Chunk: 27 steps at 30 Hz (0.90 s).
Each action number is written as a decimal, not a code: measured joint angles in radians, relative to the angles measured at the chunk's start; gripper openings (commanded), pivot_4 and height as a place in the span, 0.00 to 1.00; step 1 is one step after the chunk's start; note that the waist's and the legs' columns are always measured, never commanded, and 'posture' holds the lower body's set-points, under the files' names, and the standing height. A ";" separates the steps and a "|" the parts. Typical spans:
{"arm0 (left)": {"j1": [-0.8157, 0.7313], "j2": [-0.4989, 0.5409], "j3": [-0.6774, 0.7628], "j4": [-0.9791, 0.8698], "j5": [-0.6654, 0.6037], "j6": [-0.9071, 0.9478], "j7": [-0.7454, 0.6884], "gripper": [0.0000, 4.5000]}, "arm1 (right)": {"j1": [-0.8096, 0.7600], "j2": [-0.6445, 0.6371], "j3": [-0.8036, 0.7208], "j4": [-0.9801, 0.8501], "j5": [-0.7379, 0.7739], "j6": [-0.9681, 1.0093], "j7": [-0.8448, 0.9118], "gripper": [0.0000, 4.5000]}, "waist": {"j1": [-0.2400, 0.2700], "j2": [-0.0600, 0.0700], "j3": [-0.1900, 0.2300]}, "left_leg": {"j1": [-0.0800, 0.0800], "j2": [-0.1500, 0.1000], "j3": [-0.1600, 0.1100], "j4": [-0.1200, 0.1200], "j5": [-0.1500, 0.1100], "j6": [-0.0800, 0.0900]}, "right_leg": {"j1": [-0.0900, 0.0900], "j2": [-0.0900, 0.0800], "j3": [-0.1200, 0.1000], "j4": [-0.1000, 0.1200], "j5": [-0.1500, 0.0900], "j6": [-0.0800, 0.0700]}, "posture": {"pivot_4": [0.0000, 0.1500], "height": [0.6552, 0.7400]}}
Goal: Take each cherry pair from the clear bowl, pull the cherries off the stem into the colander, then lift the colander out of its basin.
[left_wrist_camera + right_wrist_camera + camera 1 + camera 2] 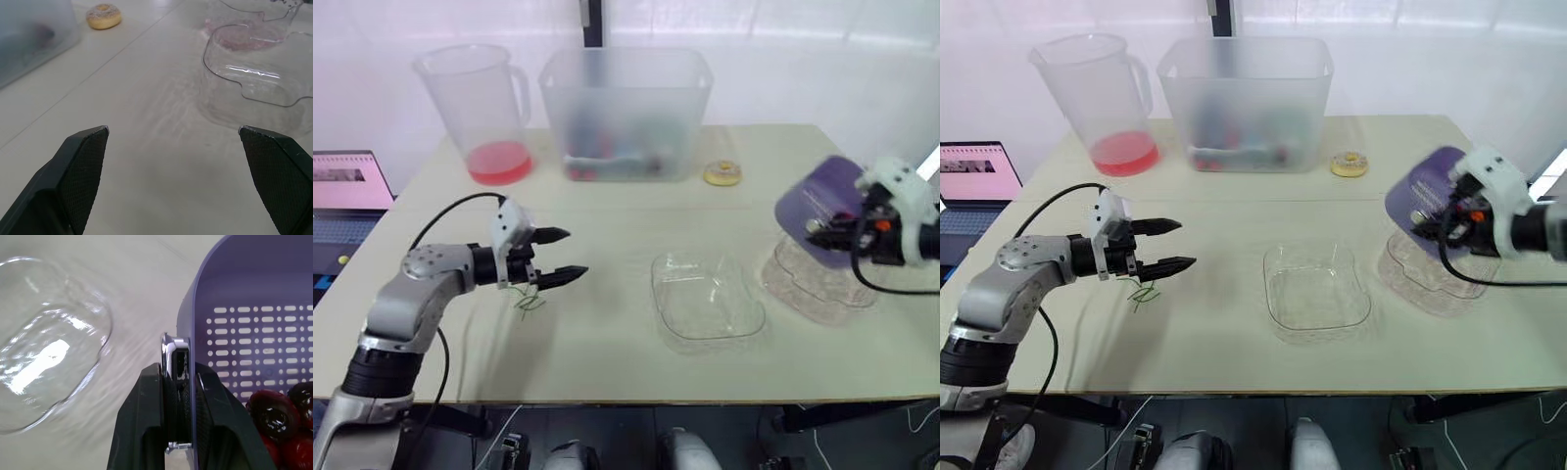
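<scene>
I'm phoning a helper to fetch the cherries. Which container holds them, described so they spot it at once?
At the robot's right end of the pale table, a clear bowl and clear basin sit side by side. Over the basin the right claw pinches the wall of the colander holding the cherries. It alone is opaque purple and slotted; both neighbours are transparent.

Purple colander (pixel 254 293) with slotted pattern, dark red cherries (pixel 271 413), clear bowl (pixel 707 294).
</scene>
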 measured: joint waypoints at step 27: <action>0.390 0.001 0.260 -0.417 -0.158 0.096 0.217 1.00 | -0.611 0.667 0.470 1.282 -0.710 -0.938 0.289 0.67 | -0.005 -0.001 0.002 | -0.008 -0.001 -0.006 0.003 0.001 -0.001 | -0.003 -0.005 -0.008 0.000 0.000 0.000 | 1.00 0.62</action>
